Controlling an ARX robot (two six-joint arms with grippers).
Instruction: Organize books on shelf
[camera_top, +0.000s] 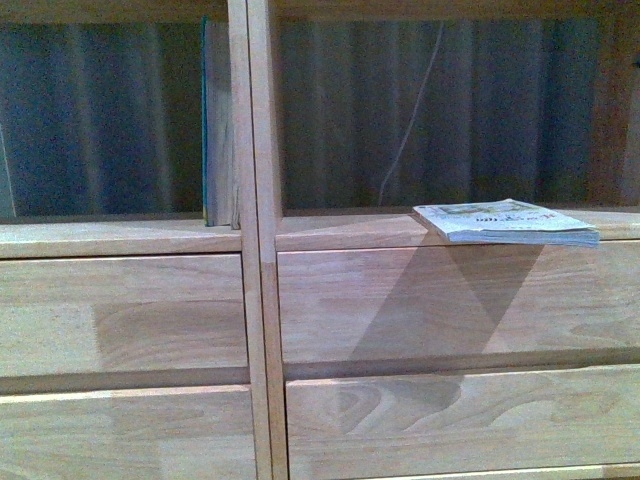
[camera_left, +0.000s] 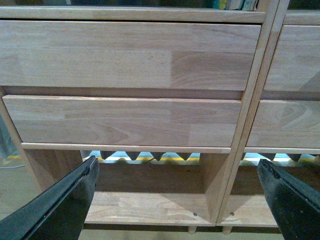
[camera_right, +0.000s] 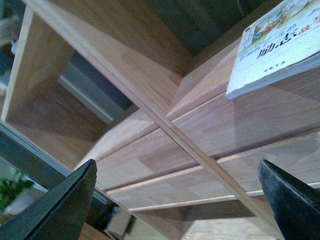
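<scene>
- My left jaws: spread wide, holding nothing, facing the shelf's (camera_left: 125, 55) lower plank fronts.
- My right jaws: spread wide too, nothing held.
- Paperback (camera_top: 505, 222): lying flat on the right-column surface, right of centre in the front view, corner overhanging the edge.
- Teal-edged book (camera_top: 218, 130): upright against the divider, upper left.
- Paperback looks light, thin and floppy, cover maybe slick. I'd pinch the overhanging edge deep and expect sag.

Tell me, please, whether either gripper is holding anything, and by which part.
Nothing is held. The left gripper and the right gripper are both open and empty; the magazine lies flat on the shelf.
</scene>
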